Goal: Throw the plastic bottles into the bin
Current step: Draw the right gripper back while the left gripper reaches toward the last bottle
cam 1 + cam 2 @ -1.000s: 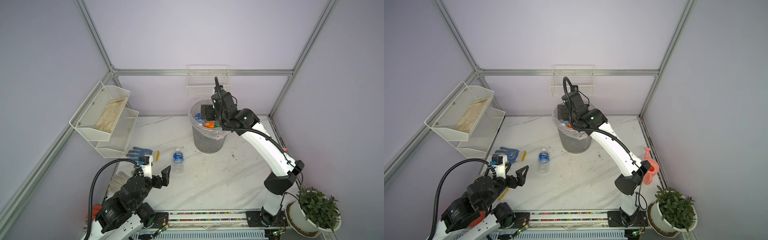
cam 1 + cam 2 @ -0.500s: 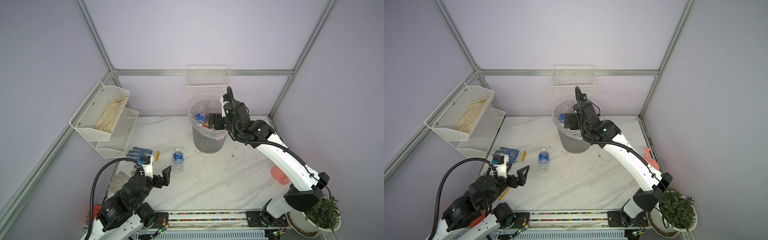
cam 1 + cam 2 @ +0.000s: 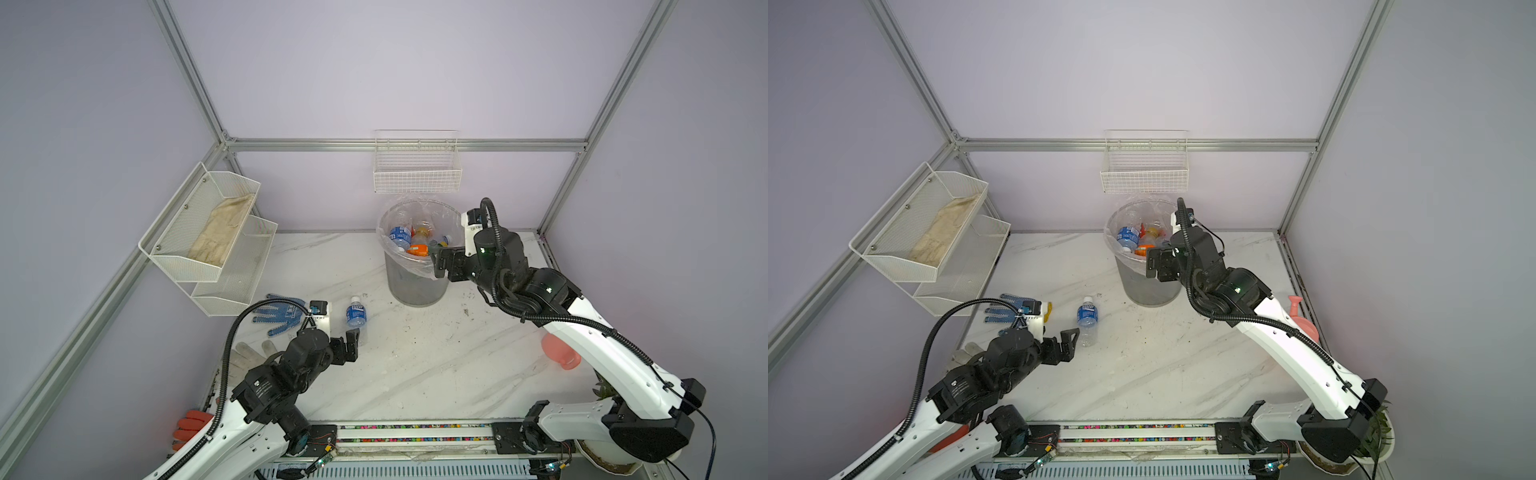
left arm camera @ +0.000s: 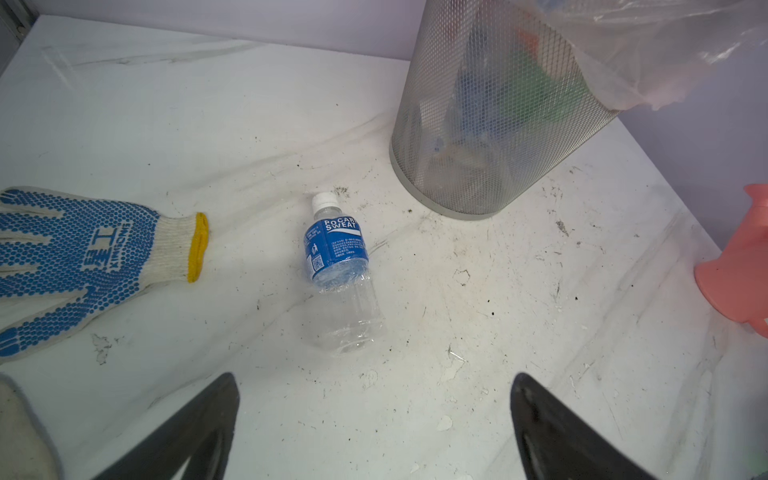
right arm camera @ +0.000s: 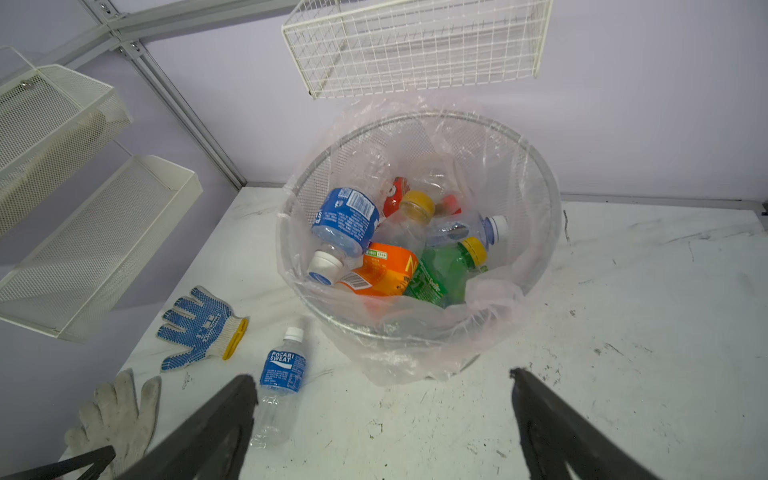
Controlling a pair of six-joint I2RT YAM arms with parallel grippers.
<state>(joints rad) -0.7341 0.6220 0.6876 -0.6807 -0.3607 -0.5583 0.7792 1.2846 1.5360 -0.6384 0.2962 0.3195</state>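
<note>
On the far left wall hang two white mesh shelves (image 3: 180, 266), and a pale old cloth (image 3: 222, 237) lies in the top one. Below them, on the white worktop (image 3: 415, 365), a glove with blue dots (image 3: 276, 313) lies flat. A plain white glove (image 3: 249, 357) lies nearer the front edge.

The left fingers (image 4: 199, 432) hang low over the worktop, just right of the gloves. They are spread wide apart and grip nothing. Right in front of them one plastic bottle (image 4: 338, 266) lies on its side, with a blue label and a white cap. The cap points toward the back wall, and the fingers do not touch the bottle.

Next comes the bin (image 3: 415, 284), tall, grey and mesh, with a clear bag (image 5: 415, 357) inside, standing near the back wall. In it sit the other plastic bottles (image 5: 382, 266), blue, orange, green and red, all piled up. A white wire basket (image 3: 417, 174) hangs on the wall above.

The right fingers (image 5: 552, 432) hover by the bin's right rim, spread wide with nothing between them. Farther right a pink watering can (image 3: 559, 353) peeks out from behind the right arm (image 3: 602, 353).
</note>
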